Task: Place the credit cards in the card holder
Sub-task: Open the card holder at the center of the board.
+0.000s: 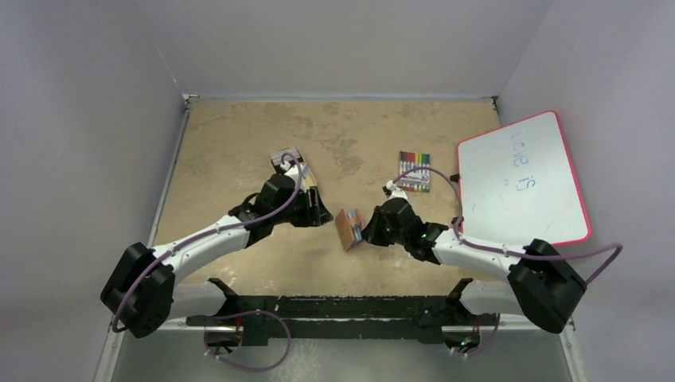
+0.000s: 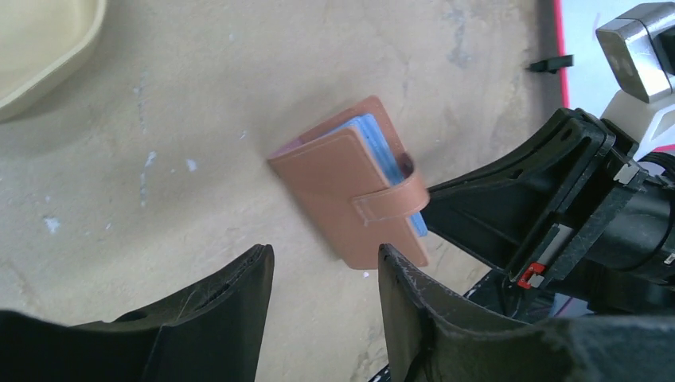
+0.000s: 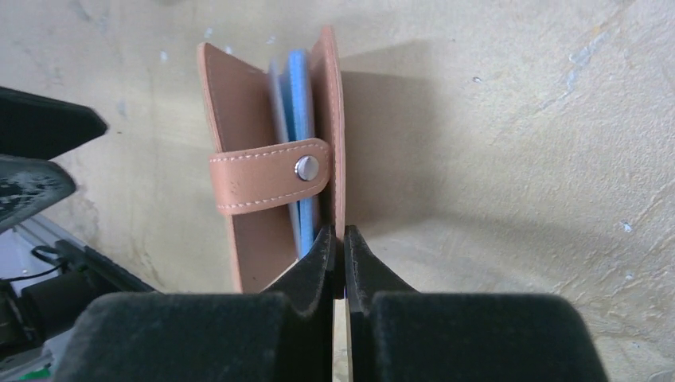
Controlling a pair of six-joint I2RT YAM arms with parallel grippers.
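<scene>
The table (image 1: 239,143) carries a whiteboard (image 1: 517,179) on the right, with a marker pack (image 1: 415,170) just left of it. A tan tray (image 2: 48,48) lies on the far left by the left arm. A small grey and dark heap (image 1: 285,157) beyond that arm may be the cards, but it is too small to tell.

The holder (image 1: 349,229) stands on edge near the middle, between the two arms. The right gripper (image 3: 334,235) is pinched tight on one cover. The left gripper (image 2: 326,259) hangs just beside it, jaws apart and empty.

The holder looks light, with stiff covers and smooth leather, so it could swivel in a one-cover pinch. Its strap (image 3: 267,185) is unsnapped. I'd brace the spine and pull the strap's free end aside.
</scene>
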